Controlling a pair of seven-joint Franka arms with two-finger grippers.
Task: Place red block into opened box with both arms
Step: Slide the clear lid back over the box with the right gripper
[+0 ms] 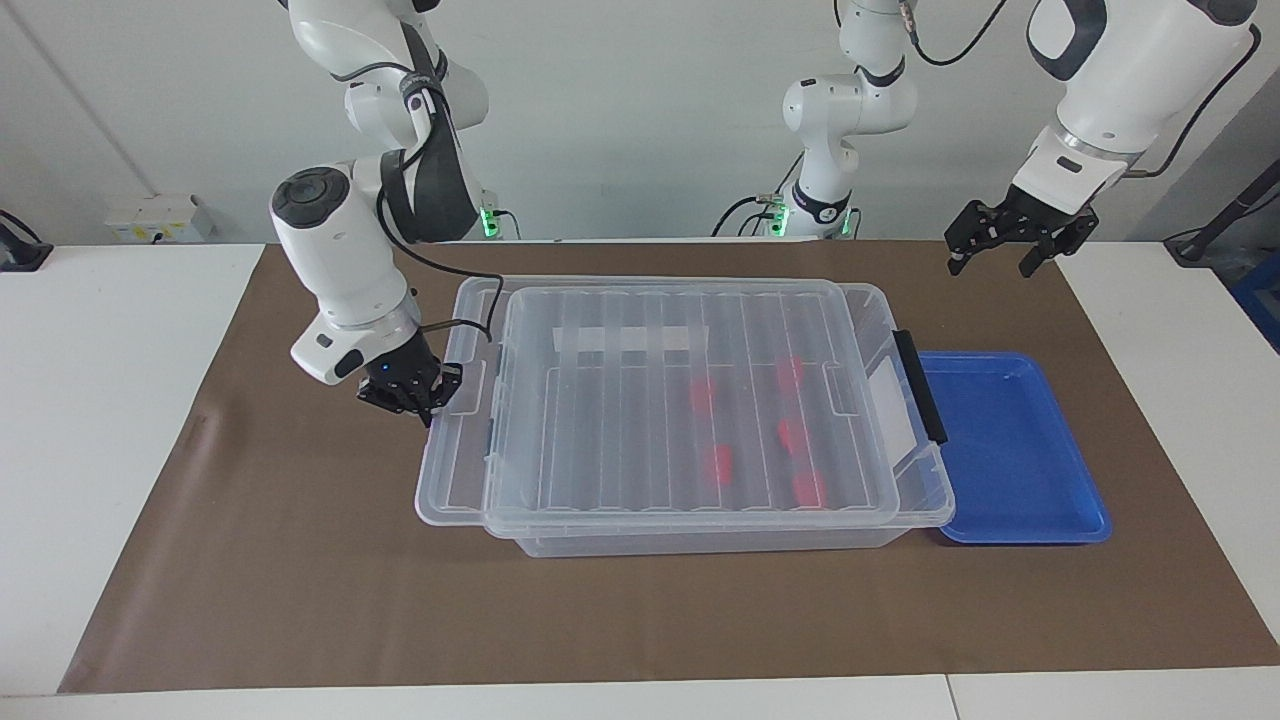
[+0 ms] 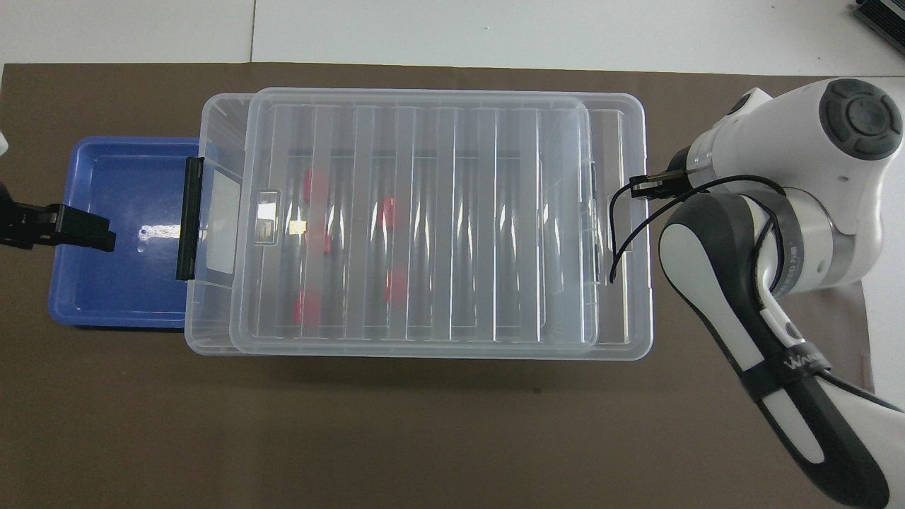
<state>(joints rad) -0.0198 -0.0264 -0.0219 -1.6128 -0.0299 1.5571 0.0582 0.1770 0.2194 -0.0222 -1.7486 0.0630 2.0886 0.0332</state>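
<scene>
Red blocks (image 1: 716, 462) blurred under ribbed lid (image 1: 690, 400) on box (image 1: 915, 505).
Label (image 1: 628, 339) unreadable. Right gripper (image 1: 428, 404) jaws together at lid edge; left gripper (image 1: 1000, 248) jaws apart over blue tray.

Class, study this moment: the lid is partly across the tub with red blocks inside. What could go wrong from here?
1. The ribbed clear lid overhangs the clear plastic tub at the right arm's end, so it may jam rather than seat.
2. The shut right gripper at its edge could slip.
3. The open left gripper waits over the blue tray, not steadying anything.
</scene>
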